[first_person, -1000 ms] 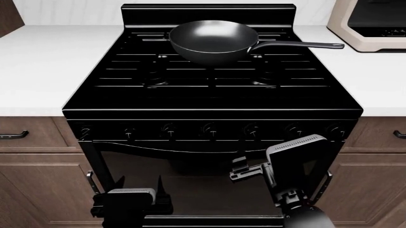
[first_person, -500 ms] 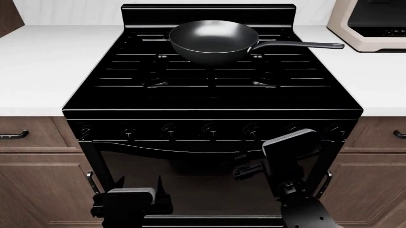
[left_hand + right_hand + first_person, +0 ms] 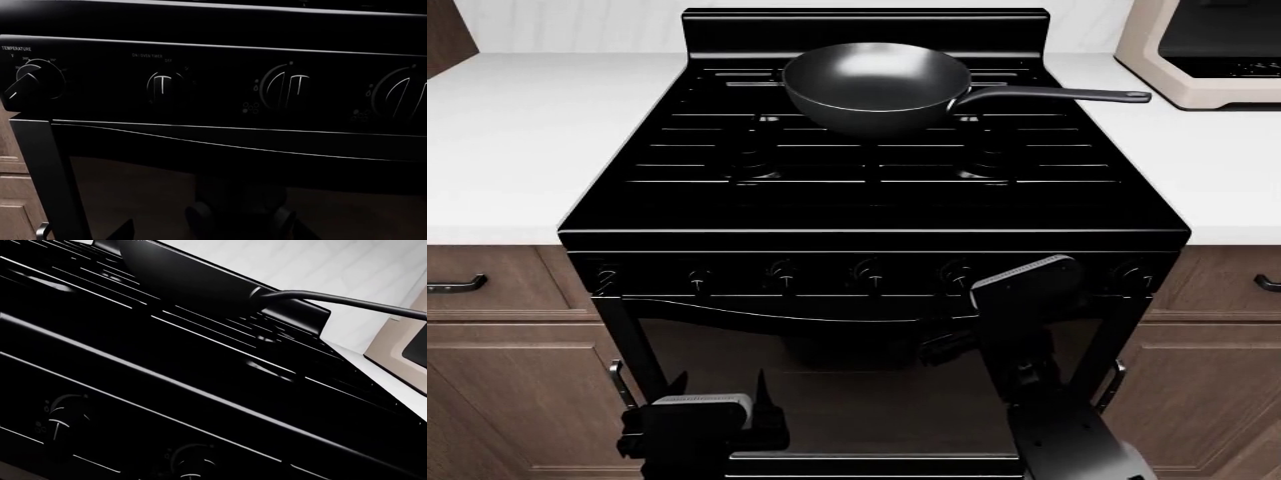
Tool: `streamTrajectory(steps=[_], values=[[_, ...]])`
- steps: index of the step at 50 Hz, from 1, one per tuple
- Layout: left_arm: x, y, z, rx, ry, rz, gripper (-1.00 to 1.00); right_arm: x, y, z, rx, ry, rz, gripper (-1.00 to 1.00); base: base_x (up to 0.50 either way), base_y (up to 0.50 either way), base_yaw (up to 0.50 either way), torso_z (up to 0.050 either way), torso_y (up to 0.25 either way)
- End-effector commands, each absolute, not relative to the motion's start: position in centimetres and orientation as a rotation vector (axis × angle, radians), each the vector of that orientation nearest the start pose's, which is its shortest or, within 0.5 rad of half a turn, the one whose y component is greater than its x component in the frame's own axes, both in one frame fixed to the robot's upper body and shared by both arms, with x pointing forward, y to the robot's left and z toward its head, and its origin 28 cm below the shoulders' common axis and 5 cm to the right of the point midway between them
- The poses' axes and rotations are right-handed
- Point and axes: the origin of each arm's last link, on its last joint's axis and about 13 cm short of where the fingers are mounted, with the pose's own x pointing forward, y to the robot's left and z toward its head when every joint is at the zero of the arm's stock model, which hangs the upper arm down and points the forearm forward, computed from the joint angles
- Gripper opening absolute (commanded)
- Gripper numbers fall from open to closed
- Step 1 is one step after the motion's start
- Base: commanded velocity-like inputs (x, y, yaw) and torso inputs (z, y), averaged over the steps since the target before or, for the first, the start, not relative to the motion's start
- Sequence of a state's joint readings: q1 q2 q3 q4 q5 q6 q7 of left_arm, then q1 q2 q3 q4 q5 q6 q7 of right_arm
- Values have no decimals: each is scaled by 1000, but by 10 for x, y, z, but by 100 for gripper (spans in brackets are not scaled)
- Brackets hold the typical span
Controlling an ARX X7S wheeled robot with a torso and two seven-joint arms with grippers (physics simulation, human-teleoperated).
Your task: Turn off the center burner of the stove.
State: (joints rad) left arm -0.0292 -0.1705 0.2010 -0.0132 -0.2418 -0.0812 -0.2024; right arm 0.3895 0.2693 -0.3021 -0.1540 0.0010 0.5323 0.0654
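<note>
Glossy black stove (image 3: 868, 200) set between white countertops, knobs along front

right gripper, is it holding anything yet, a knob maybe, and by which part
Nothing is held as far as can be seen. The right gripper hangs just below the stove's knob row, not on a knob; its jaw state cannot be told. The left gripper sits low by the oven door, empty.

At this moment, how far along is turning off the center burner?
Early approach. Done: nothing visible; no knob is touched. In hand: the right end effector hovers below the stove's knob row. The left end effector sits low by the oven door. Left: grasp and turn the knob.
</note>
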Motion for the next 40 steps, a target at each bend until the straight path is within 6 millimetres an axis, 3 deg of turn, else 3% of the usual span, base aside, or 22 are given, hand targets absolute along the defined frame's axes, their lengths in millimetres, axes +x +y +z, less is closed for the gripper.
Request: streamTrajectory(steps=[1, 40], values=[[211, 205, 7, -52, 115, 8, 100, 289, -111, 96, -375, 40, 116, 100, 0, 0, 0, 0, 0], [214, 205, 4, -58, 140, 20, 100, 311, -115, 83, -450, 112, 123, 100, 0, 0, 0, 0, 0]])
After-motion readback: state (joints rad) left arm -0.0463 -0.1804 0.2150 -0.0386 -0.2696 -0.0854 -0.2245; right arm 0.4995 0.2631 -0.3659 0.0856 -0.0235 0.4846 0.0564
